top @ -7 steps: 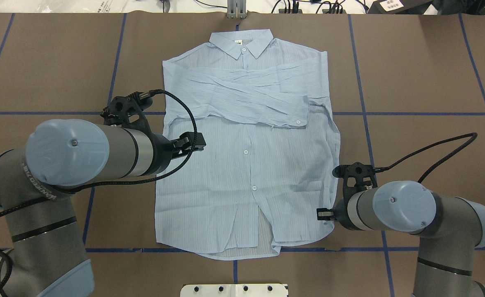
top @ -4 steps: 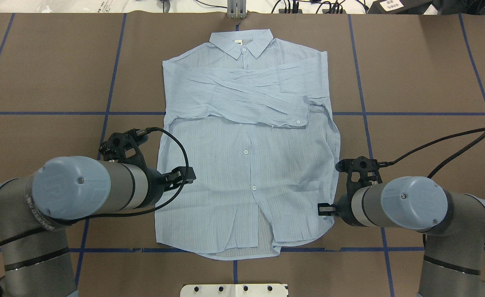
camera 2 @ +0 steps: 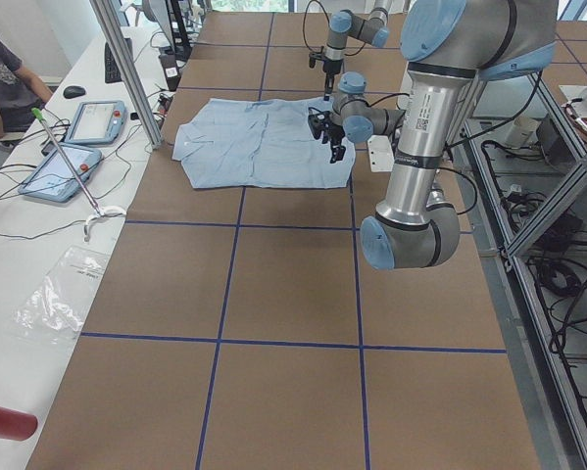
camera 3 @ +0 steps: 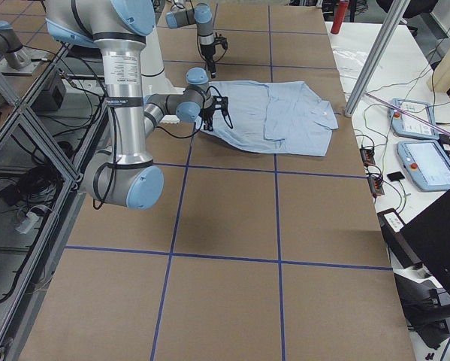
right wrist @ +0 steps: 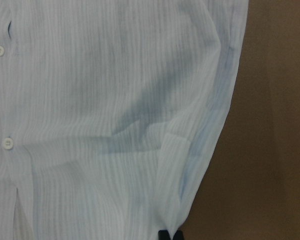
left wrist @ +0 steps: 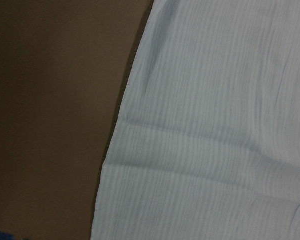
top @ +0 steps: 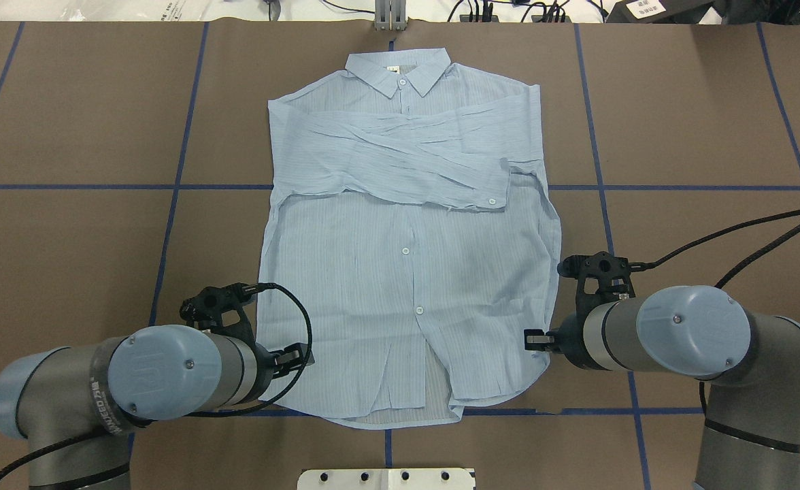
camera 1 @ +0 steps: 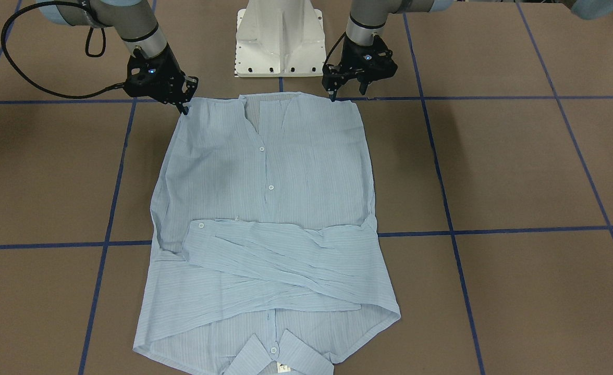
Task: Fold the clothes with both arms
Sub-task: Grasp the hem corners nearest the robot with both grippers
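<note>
Shirt (top: 407, 286), pale blue and finely striped, lies face up and flat in the middle of the brown bench (top: 67, 102), collar (top: 398, 71) at the far side from the robot and both sleeves (top: 400, 160) crossed over the chest. Its cloth looks thin, crinkly and very light, so it will likely sag, slide and wrinkle when lifted; the sound hold is a pinch at each of the two near hem corners, raised evenly so the open placket does not gape. Both arms reach in low from the robot's side, wrists bent so the tools point down at those corners. The left tool (camera 1: 347, 91) hangs with its jaws spread just over the hem corner on its side, gripping nothing. The right tool (camera 1: 184, 104) sits at the opposite corner; its own camera shows two dark fingertips (right wrist: 163, 234) close together at the cloth's edge, but whether they pinch the fabric cannot be told.
</note>
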Robot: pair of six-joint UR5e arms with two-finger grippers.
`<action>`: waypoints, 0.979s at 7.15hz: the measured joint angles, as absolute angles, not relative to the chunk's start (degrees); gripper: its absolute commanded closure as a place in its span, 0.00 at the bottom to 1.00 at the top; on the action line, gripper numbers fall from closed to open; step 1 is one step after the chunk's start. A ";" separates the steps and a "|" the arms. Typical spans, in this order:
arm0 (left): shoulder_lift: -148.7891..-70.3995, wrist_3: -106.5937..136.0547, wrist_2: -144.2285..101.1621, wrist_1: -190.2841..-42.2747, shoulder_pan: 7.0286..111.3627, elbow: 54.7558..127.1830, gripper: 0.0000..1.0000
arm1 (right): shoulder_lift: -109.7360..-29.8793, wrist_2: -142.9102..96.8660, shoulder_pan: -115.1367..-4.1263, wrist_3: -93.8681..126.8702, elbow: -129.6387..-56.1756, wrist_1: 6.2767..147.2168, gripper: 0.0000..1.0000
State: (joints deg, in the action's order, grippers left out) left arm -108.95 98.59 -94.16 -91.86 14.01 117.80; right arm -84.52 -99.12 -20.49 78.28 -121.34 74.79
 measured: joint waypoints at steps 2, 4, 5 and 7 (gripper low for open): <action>-109.27 98.29 -94.08 -91.78 13.52 115.15 0.23 | -84.29 -99.29 -20.80 78.31 -121.59 74.79 1.00; -109.27 98.19 -94.03 -91.82 13.36 113.77 0.29 | -84.16 -99.31 -21.03 78.31 -121.61 74.80 1.00; -109.22 98.18 -93.99 -91.84 13.32 113.17 0.30 | -84.13 -99.32 -21.10 78.31 -121.63 74.79 1.00; -109.27 98.11 -93.96 -91.90 13.16 111.81 0.33 | -84.12 -99.34 -21.22 78.31 -121.64 74.81 1.00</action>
State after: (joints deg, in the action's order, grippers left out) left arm -109.27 98.11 -93.96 -91.90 13.16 111.81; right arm -84.12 -99.34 -21.22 78.31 -121.64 74.81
